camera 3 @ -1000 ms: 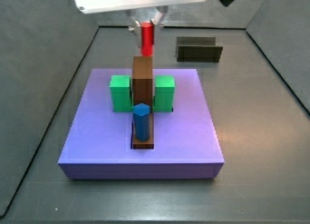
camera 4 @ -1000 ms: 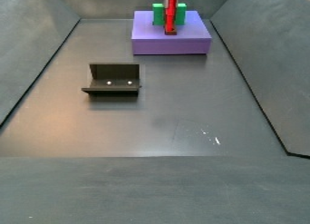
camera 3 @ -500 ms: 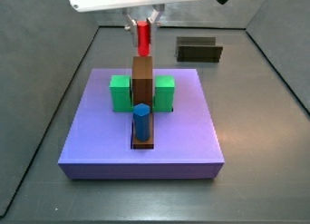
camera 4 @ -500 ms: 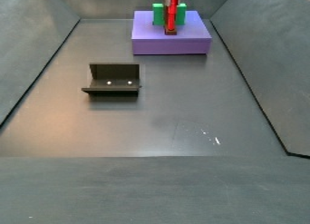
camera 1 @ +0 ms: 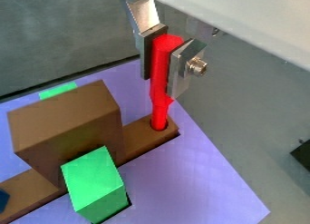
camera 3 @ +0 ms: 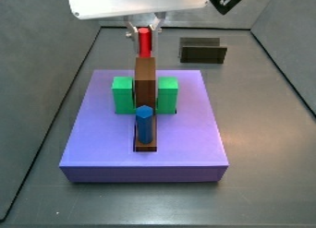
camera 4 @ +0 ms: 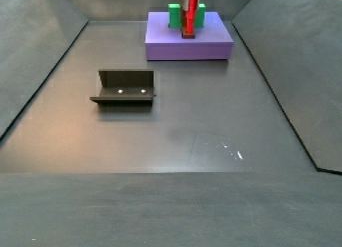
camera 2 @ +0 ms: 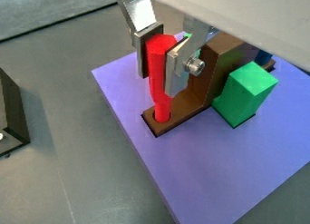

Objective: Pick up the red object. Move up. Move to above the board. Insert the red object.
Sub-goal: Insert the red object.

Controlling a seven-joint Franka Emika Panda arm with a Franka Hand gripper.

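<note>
Gripper (camera 1: pixel 162 57) is right over the board (camera 2: pixel 230 178), fingers clamped on the red object (camera 1: pixel 160 82) w/ the silver plates on both sides. Stick's upright, and in both wrist views its lower tip sits in the brown slot at the end of the brown block (camera 1: pixel 63 128). Green block (camera 2: pixel 247 93) is right beside the brown one. Blue peg (camera 3: pixel 143 124) stands at the front of the board. Fixture (camera 4: pixel 124 88) is well apart on the floor.
</note>
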